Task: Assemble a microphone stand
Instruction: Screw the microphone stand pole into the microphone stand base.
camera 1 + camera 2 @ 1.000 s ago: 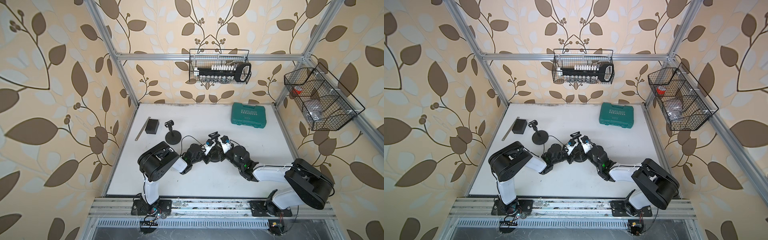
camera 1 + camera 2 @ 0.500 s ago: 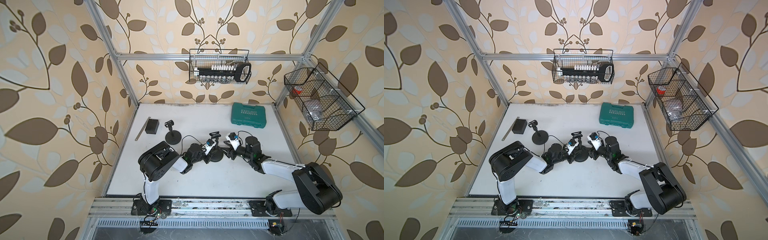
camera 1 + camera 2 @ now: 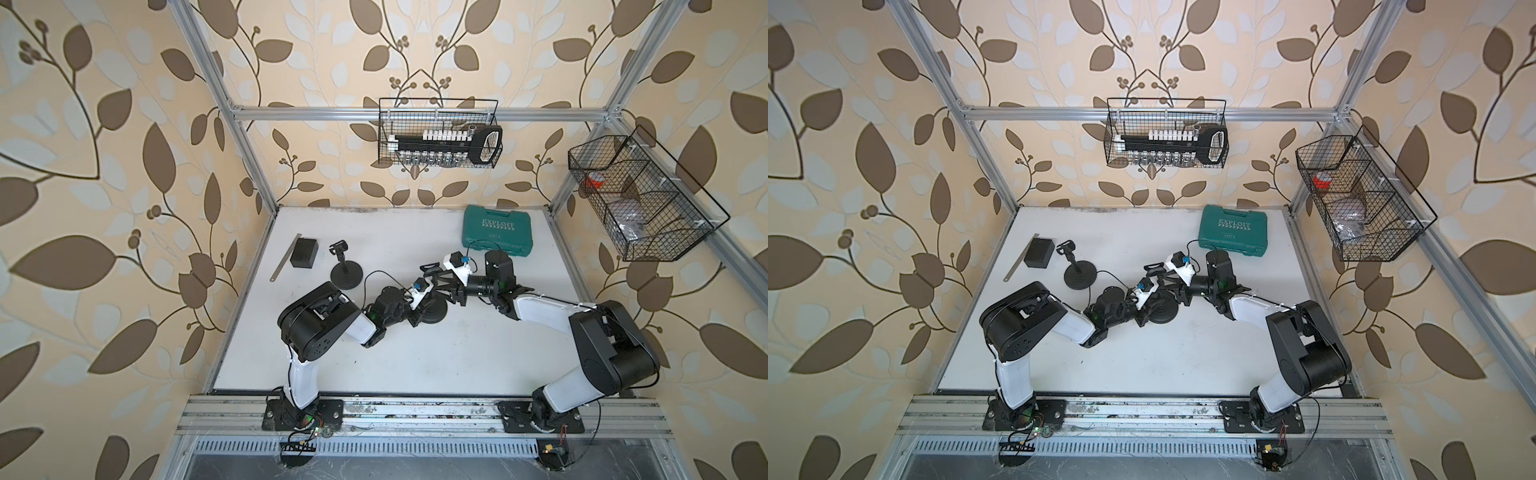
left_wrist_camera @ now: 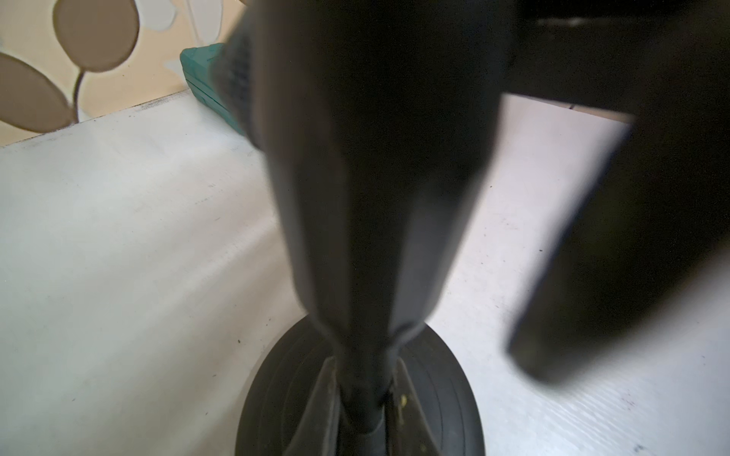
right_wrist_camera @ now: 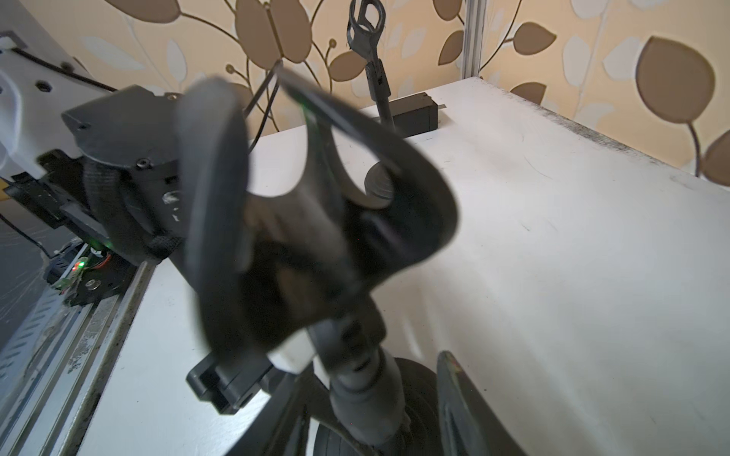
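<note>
On counter [image 3: 415, 365], pole [image 4: 371, 237] is clamped by left pincer [image 4: 365, 398]; right pincer [image 3: 445, 288] is spread apart beside clip [image 3: 430, 268]. Base [image 4: 442, 395] could be tipped if clip is knocked.

Top views look down on the whole table [image 3: 415, 374]; both close wrist views share the stand [image 4: 367, 276].

A teal plastic tool case [image 3: 496, 228] lay by the back wall; a small black box [image 3: 304, 252] sat just beside a metal ruler [image 3: 286, 257].
</note>
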Controlling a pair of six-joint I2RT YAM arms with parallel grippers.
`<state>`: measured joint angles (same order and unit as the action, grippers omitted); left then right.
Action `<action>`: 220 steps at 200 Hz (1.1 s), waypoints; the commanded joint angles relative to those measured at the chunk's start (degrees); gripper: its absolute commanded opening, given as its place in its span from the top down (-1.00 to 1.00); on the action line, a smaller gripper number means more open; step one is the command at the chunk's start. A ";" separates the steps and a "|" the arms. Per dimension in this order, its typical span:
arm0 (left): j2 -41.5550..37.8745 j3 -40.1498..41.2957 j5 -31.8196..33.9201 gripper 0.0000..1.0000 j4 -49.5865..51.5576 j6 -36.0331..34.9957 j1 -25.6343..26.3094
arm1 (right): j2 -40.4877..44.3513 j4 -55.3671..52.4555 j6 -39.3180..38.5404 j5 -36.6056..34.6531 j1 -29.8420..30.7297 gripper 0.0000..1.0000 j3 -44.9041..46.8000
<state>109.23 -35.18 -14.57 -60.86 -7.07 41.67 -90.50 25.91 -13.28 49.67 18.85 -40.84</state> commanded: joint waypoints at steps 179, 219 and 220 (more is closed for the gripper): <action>-1.25 0.24 -0.81 0.58 1.80 2.56 0.34 | 0.62 21.93 7.15 -37.29 11.25 1.00 15.72; -2.00 0.26 -0.81 0.33 1.16 2.61 0.34 | 0.62 21.93 10.23 -50.33 17.56 1.00 16.86; -2.00 0.23 -0.81 0.31 1.17 2.60 0.34 | 0.56 21.96 10.31 -50.53 17.72 1.00 16.85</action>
<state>108.92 -35.27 -14.44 -60.66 -4.29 41.56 -88.05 53.84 -4.47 11.55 33.36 -26.20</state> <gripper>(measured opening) 0.291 0.259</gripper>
